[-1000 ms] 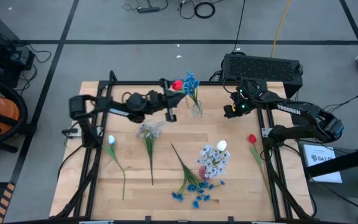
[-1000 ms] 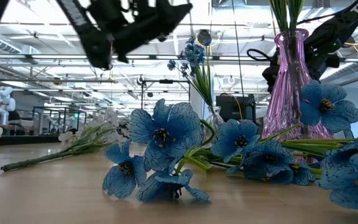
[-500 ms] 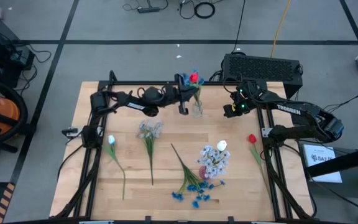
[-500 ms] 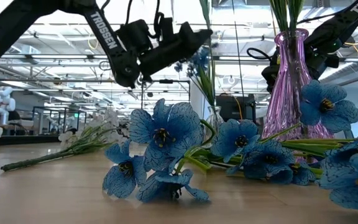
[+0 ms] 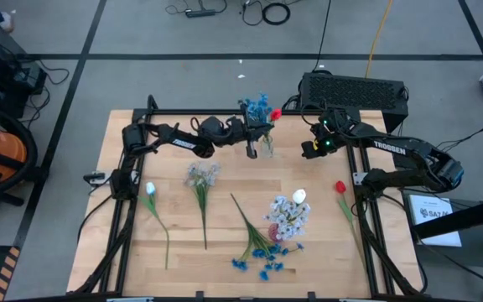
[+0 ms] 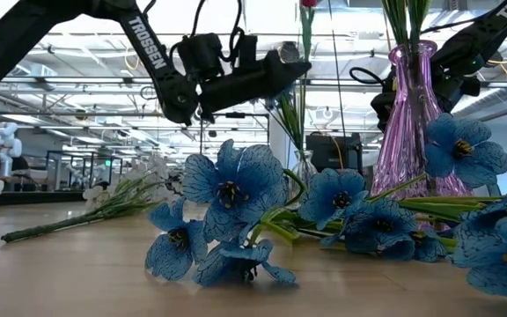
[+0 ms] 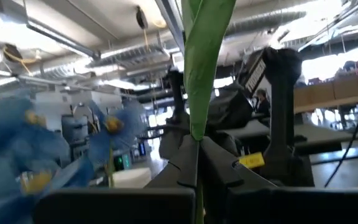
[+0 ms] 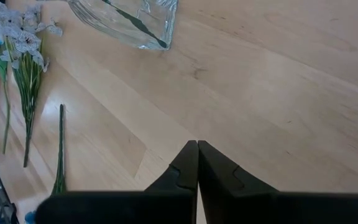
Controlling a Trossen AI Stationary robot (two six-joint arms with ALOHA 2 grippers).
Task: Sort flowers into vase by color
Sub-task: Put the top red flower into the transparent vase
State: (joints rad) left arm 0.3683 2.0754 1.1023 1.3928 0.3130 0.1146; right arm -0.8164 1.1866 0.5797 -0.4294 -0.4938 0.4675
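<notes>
My left gripper (image 5: 259,132) (image 6: 296,67) (image 7: 197,152) hangs above the clear glass vase (image 5: 266,148) (image 6: 304,167) at the table's far edge, shut on a red tulip (image 5: 275,113) (image 6: 308,3). Blue flowers (image 5: 254,106) stand with their stems in that vase. My right gripper (image 5: 309,150) (image 8: 197,147) hovers shut over bare wood to the vase's right. A purple vase (image 5: 273,228) (image 6: 416,114) near the table's middle holds lavender-white clusters (image 5: 288,214) and a white tulip (image 5: 298,197). Blue clusters (image 5: 267,254) (image 6: 227,189) lie on the table before it. My left gripper pinches the red tulip's green stem (image 7: 194,121) between its two fingers, some way below the bloom. The fingers come level from the table's left and lie across the stem. The tulip is lifted clear and stands upright; its lower end is lost among the blue flowers' stems.
Loose on the wood lie a pale tulip (image 5: 150,190) at the left, a lavender-white cluster (image 5: 201,176) beside it and a second red tulip (image 5: 340,187) at the right. A black box (image 5: 355,89) sits behind the far edge.
My left gripper has carried the red tulip toward the table's right, up to the clear vase, levelling out on the way. The bloom has moved from left of the blue flowers to their right, and the tulip now stands upright.
</notes>
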